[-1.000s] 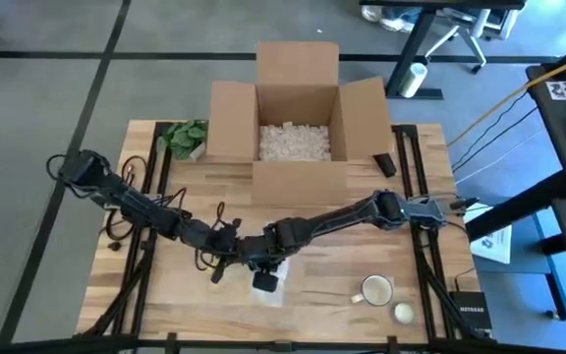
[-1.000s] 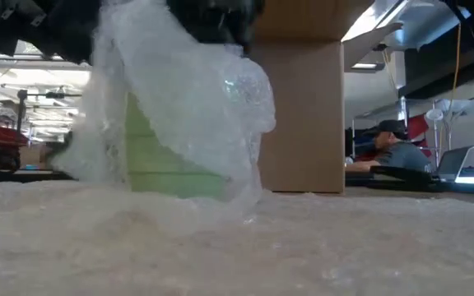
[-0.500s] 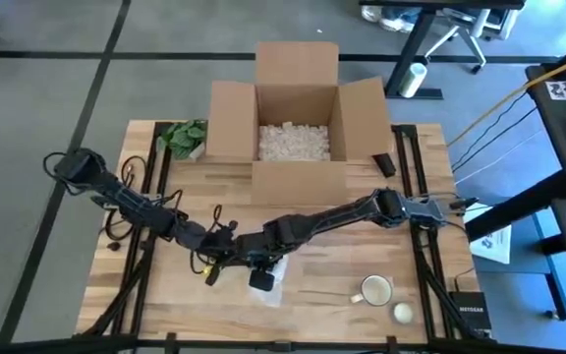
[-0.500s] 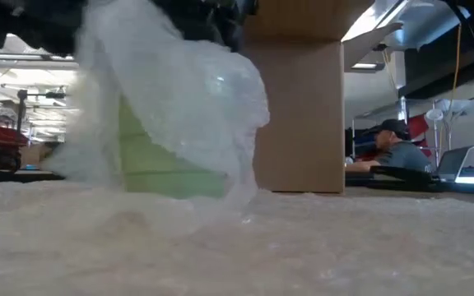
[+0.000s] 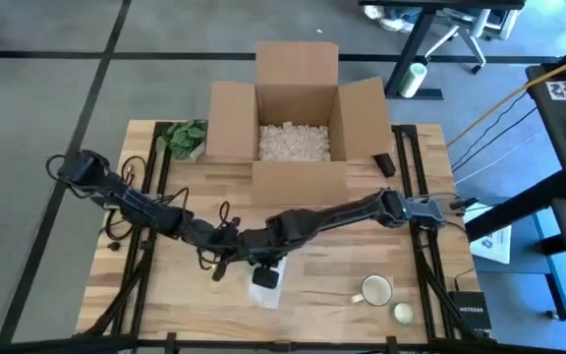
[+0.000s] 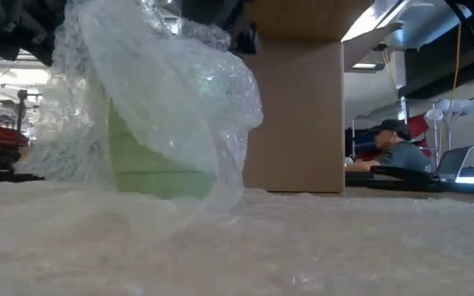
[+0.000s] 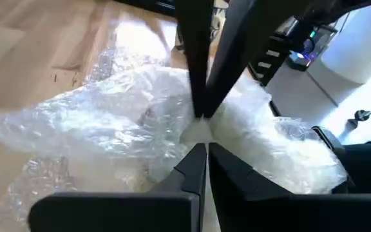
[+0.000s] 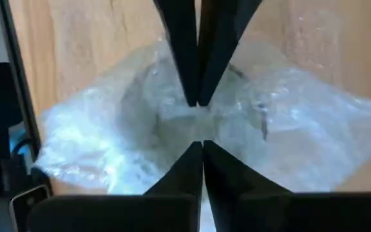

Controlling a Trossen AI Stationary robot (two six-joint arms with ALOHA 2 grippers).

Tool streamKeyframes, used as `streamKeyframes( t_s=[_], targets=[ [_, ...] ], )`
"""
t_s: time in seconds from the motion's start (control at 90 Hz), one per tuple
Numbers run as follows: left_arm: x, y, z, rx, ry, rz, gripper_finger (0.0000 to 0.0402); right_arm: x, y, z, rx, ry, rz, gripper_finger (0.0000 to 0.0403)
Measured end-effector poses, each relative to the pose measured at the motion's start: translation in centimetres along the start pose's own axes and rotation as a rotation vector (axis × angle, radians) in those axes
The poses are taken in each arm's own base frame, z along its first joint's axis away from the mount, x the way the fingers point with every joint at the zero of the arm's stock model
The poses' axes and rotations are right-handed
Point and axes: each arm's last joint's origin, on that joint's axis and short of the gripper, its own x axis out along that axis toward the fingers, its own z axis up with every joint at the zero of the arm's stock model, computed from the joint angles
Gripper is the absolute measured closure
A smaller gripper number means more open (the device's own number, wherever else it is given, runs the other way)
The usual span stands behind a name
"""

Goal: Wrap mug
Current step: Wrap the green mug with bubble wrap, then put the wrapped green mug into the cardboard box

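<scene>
A green mug stands on a sheet of bubble wrap near the table's front middle. The wrap is drawn up over the mug like a hood. In the high view the mug is hidden under both grippers, and only the wrap's edge shows. My left gripper and my right gripper meet above the mug, each shut on the wrap. In the high view the left gripper comes from the left and the right gripper from the right. My left gripper pinches a gathered bunch of the bubble wrap between its two fingers; how many layers, I cannot tell. The wrap spreads out loosely below the fingers and drapes over the mug. My right gripper pinches a raised fold of the bubble wrap between its two fingers, from above. The wrap falls away on both sides, with its lower part lying on the table.
An open cardboard box with packing peanuts stands at the back middle, with a green plant to its left. A white mug and a small round object sit at the front right. A person sits beyond the table.
Both grippers have stayed shut on the wrap. The wrap has been drawn higher and further around the green mug. The mug, together with the wrap, has slid a little along the table.
</scene>
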Motion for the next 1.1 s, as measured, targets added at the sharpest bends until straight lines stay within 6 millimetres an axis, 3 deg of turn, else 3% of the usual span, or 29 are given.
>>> streamKeyframes(
  t_s=[0.322, 0.533, 0.733, 0.9, 1.1],
  targets=[
    [0.1, -0.1, 0.3, 0.006, -0.040, -0.015, 0.0402, -0.5, 1.8, -1.3, -0.090, 0.029, 0.027, 0.0402],
    [-0.8, -0.7, 1.5, 0.036, -0.115, -0.051, 0.0402, -0.6, 1.9, -1.3, -0.135, 0.044, 0.066, 0.0395],
    [-2.6, -1.8, 2.5, 0.117, -0.141, -0.083, 0.0402, -0.6, 1.9, -1.1, -0.181, 0.013, 0.038, 0.0382],
    [-4.9, -2.6, 2.6, 0.184, -0.111, 0.012, 0.0402, -0.9, 1.9, -1.2, -0.206, 0.005, 0.036, 0.0379],
    [-7.3, -3.2, 2.5, 0.207, -0.121, 0.064, 0.0402, -2.4, 2.1, -1.4, -0.211, -0.010, 0.058, 0.0375]
  ],
)
